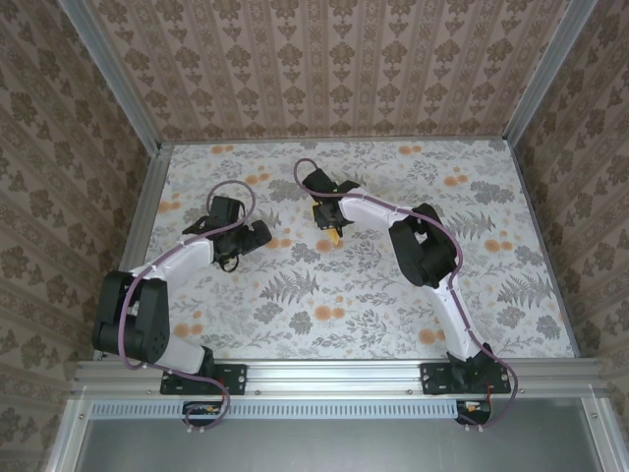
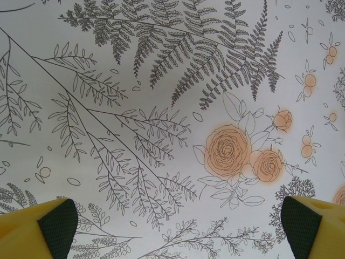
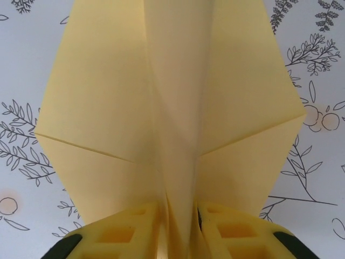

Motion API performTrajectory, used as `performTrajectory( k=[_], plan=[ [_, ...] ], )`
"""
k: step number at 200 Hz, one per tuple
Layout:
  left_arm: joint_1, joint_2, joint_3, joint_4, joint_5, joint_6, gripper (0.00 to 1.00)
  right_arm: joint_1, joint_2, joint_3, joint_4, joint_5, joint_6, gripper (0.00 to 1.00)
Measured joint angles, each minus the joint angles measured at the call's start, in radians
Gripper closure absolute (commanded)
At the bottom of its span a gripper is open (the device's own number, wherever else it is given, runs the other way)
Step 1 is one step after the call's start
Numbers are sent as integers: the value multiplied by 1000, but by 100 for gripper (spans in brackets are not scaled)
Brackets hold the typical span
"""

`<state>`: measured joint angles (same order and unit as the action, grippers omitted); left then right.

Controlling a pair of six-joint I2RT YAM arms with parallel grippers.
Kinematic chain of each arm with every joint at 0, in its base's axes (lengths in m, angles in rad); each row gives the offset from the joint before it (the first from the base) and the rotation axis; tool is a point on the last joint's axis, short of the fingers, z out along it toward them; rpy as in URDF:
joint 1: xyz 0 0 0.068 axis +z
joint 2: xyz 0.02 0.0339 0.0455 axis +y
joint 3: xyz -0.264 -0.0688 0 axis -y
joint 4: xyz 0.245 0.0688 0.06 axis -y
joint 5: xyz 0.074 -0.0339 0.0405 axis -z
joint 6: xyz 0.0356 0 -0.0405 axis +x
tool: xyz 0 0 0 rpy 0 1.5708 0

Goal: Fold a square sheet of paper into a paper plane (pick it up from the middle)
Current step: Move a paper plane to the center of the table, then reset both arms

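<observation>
Top view. I see the surface [image 1: 393,285], covered in a grey floral cloth, with both arms reaching in from 6 o'clock. The right hand [image 1: 330,228] sits just toward 12 o'clock of the surface's middle, and a small piece of yellow-orange paper, the paper plane [image 1: 336,237], shows at its tip. The left hand [image 1: 254,236] lies at 9 o'clock of the plane, apart from it.

Right wrist view. The plane runs from 6 o'clock up to 12 o'clock. Its centre fold stands as a raised ridge down the middle. Two flat wings spread toward 9 and 3 o'clock, each crossed by a slanted crease. The right hand's two yellow fingers [image 3: 124,232] stand narrowly apart at 6 o'clock, one on each side of the centre fold, which sits between them. I cannot tell whether the pads press the paper or merely flank it. The cloth shows past both wing edges.

Left wrist view. The left hand is spread wide. Its two fingertips [image 2: 54,224], yellow with dark pads, sit at the 7 and 5 o'clock corners with bare cloth between them. A fern print [image 2: 178,43] lies at 12 o'clock, and a pair of orange roses [image 2: 229,151] lies toward 3 o'clock of the middle.
</observation>
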<state>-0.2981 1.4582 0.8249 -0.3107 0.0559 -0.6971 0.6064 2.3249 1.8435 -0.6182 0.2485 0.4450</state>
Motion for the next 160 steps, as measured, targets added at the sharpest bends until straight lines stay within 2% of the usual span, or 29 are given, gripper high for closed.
performTrajectory(
  k=[30,73,98,120,141,160],
  plan=[
    [0,0,0,0,0,0,0,0,1,24,-40,0,3,67],
    [0,0,6,-13,0,5,0,11,-71,47,-87,0,2,46],
    [1,-12,32,-43,-8,18,0,16,-205,31,-82,8,4,33],
    [11,-49,54,-62,-28,34,0,17,-360,-29,-51,38,3,25],
    [34,-99,67,-66,-58,58,0,9,-509,-132,11,92,-1,17],
    [65,-154,67,-64,-86,87,0,-11,-636,-266,87,148,-21,5]
  ],
)
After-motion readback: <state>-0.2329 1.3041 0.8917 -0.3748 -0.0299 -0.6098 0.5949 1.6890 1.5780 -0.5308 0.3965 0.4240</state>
